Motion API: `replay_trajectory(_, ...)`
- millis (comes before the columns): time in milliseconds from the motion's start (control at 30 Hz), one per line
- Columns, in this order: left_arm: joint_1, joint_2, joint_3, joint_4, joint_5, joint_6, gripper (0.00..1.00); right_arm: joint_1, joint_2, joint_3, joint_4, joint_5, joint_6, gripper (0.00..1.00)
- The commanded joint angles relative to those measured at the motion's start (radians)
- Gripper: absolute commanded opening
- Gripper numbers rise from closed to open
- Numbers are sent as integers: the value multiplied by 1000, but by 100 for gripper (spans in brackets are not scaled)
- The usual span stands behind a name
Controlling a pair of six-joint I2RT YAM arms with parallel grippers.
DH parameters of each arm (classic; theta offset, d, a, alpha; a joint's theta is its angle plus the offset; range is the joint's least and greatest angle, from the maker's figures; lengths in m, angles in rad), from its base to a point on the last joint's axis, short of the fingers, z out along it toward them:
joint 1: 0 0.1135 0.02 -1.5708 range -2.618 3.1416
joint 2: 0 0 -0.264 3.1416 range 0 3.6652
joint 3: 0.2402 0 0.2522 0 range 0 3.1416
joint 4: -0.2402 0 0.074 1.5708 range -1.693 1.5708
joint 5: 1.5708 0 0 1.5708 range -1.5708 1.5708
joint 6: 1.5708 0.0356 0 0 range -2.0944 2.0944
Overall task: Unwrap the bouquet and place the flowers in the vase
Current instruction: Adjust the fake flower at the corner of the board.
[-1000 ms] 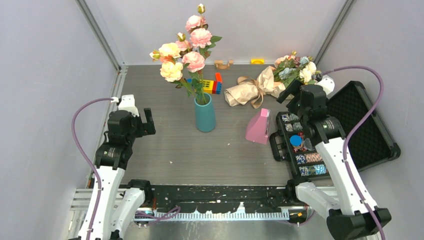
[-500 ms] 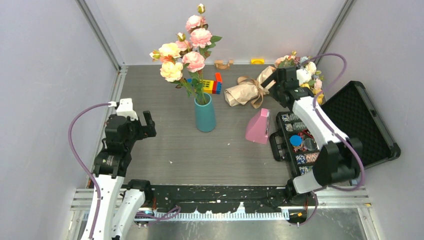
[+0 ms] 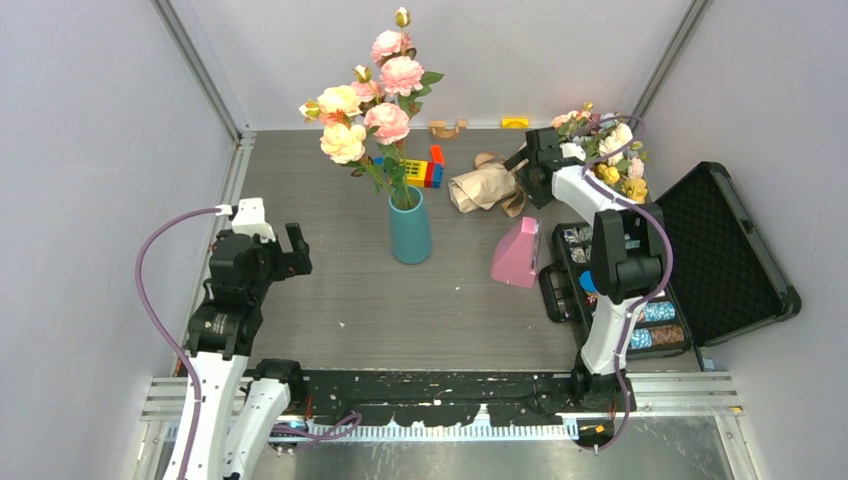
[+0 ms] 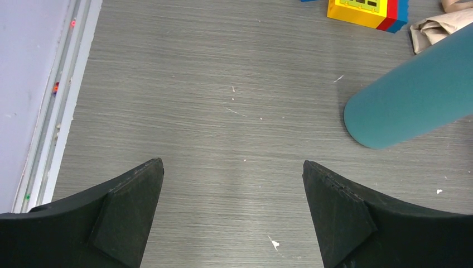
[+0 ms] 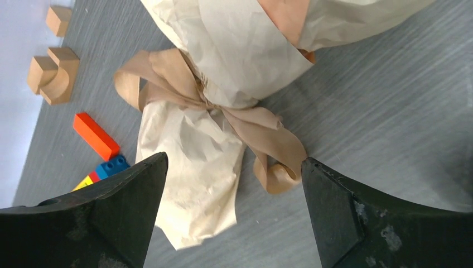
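Where bouquet [image 3: 480,188] lies by back wall [image 3: 520,60], right gripper [image 5: 232,162] spread above

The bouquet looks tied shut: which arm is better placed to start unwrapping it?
Right. The right gripper, open, hovers directly over the tan ribbon tying the bouquet. The left gripper, also open, hangs over bare table left of the vase, well away from the wrapping.

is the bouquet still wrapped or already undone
Still wrapped: the bouquet lies closed in its crinkled tan wrap, with the ribbon knotted in a bow around it.
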Motion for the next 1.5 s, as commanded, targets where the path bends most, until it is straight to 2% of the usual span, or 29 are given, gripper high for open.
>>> replay_trajectory(0,-8,9,-6,44,23,-3,98,-3,56,51,98,48,105,94)
replay_trajectory(300,-8,24,-3,43,23,-1,98,-3,160,81,176,139,178,95)
replay_trajectory(633,-8,31,-7,46,16,4,98,-7,171,29,311,221,250,94)
replay_trajectory(700,-8,31,-7,47,12,7,98,-14,180,24,313,230,260,87)
replay_trajectory(733,-8,32,-7,46,10,8,98,-17,180,15,319,231,261,78)
replay_trajectory(767,-8,32,-6,45,7,8,98,-25,178,9,319,230,261,74)
replay_trajectory(800,-8,31,-5,46,5,10,98,-30,168,-9,324,229,256,67)
replay_trajectory(867,-8,23,-7,46,2,10,98,-43,141,-51,335,229,243,61)
replay_trajectory(967,-8,13,-9,47,3,8,98,-66,81,-139,346,238,213,58)
replay_trajectory(1167,-8,-7,-12,48,20,4,98,-108,-94,-293,325,266,98,57)
replay_trajectory(1333,-8,-22,-13,47,20,2,98,-131,-162,-316,302,166,-22,57)
replay_trajectory(1467,-8,-31,-14,44,18,1,98,-127,-223,-331,282,86,-59,64)
